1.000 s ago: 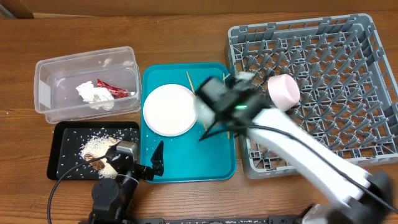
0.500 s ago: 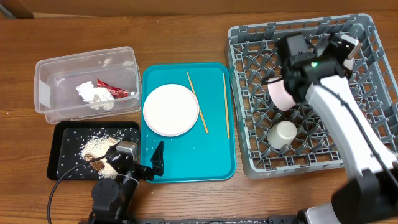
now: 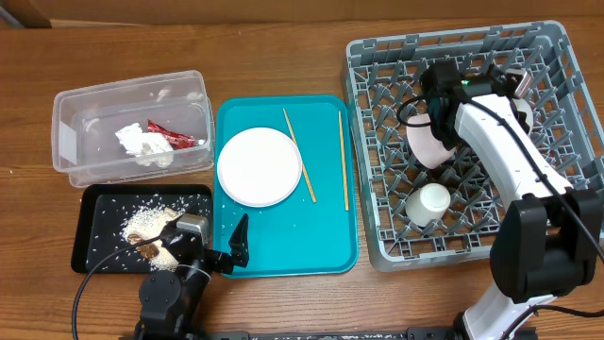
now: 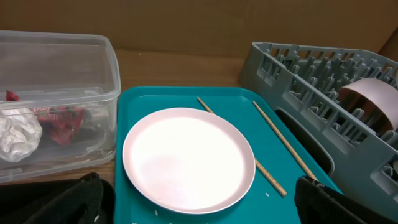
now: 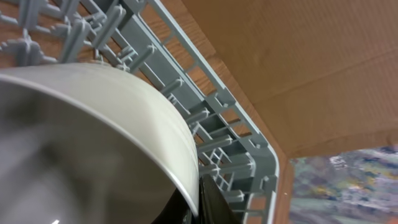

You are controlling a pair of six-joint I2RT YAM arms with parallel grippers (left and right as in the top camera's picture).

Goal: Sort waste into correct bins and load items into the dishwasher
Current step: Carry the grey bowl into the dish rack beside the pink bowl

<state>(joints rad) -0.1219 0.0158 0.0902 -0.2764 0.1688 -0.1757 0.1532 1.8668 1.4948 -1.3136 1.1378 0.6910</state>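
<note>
- Round pink bowl (image 3: 427, 146): tipped on its side among the upright pegs in the left half of the square grey plastic lattice dish rack (image 3: 444, 38), at the surface's right end.
- Right hand (image 5: 194, 202): just above the bowl, clenched on the rim of another, white bowl; letting go is probably next.
- Small white cup (image 3: 433, 201): just nearward of the bowl.
- Left hand (image 3: 193, 250): released, at the wooden surface's (image 3: 283, 47) near edge, well apart.

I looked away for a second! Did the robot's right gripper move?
Yes. The right gripper went right: seen from overhead, it was above the teal tray and is now over the grey rack.
</note>
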